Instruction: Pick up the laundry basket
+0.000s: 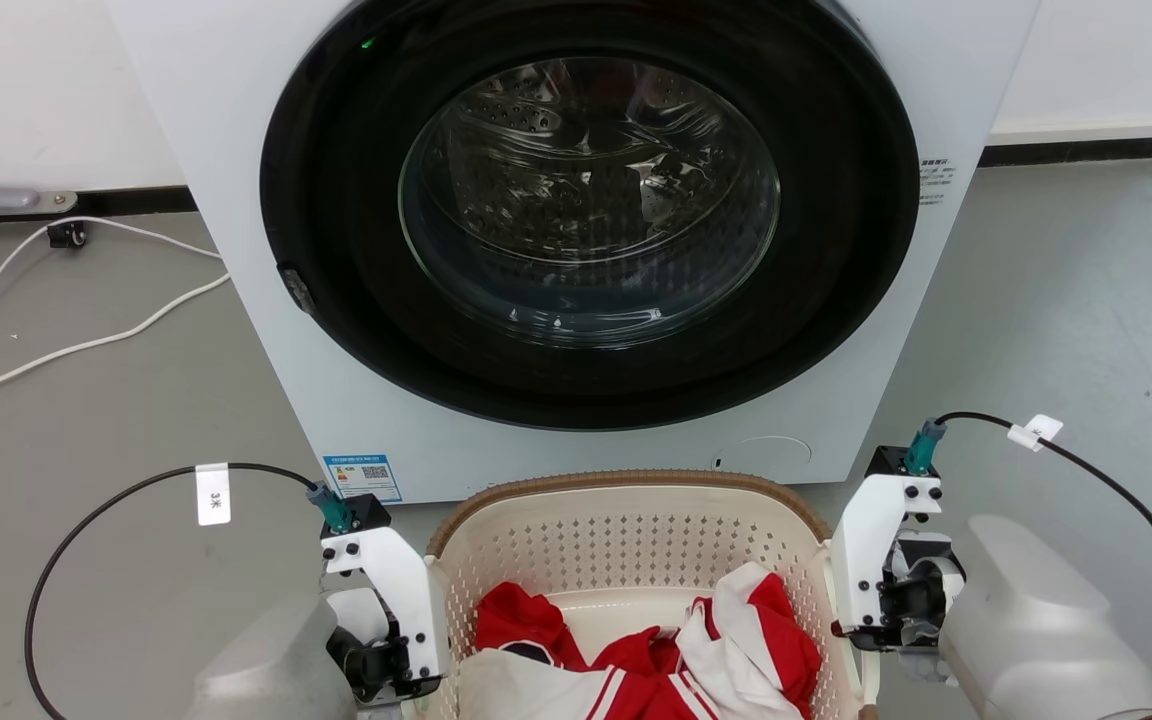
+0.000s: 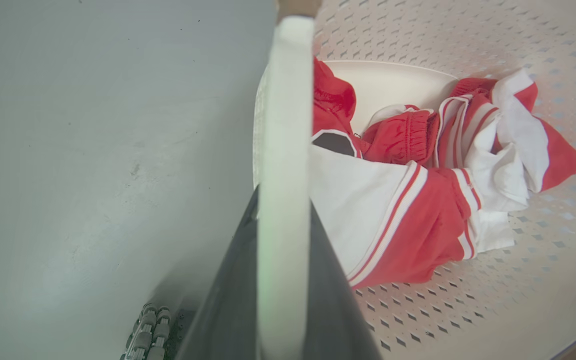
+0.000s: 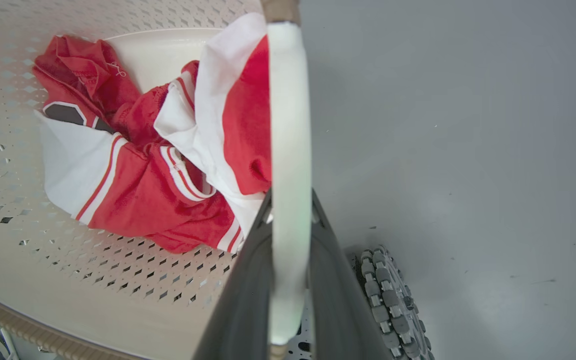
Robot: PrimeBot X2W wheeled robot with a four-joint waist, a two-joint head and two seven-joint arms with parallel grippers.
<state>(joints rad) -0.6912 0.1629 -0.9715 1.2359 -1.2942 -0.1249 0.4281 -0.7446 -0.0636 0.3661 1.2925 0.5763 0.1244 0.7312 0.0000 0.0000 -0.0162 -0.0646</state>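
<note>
The laundry basket (image 1: pixel 626 548), cream with perforated walls and a brown woven rim, sits low in the head view between my two arms. It holds red and white clothes (image 1: pixel 656 650). My left gripper (image 2: pixel 282 200) has its dark fingers (image 2: pixel 228 300) pressed against both sides of the basket's white left handle (image 2: pixel 285 125). In the right wrist view my right gripper (image 3: pixel 290 200) is clamped the same way on the white right handle (image 3: pixel 290 125). From above, both wrists (image 1: pixel 386 600) (image 1: pixel 886 570) hug the basket's sides. I cannot tell whether the basket touches the floor.
A white washing machine (image 1: pixel 236 250) with a round glass door (image 1: pixel 586 200), closed, stands just behind the basket. White cables (image 1: pixel 86 340) lie on the grey floor to the left. Black cables (image 1: pixel 1116 490) loop from my wrists. My base wheels (image 3: pixel 388 300) show beside the basket.
</note>
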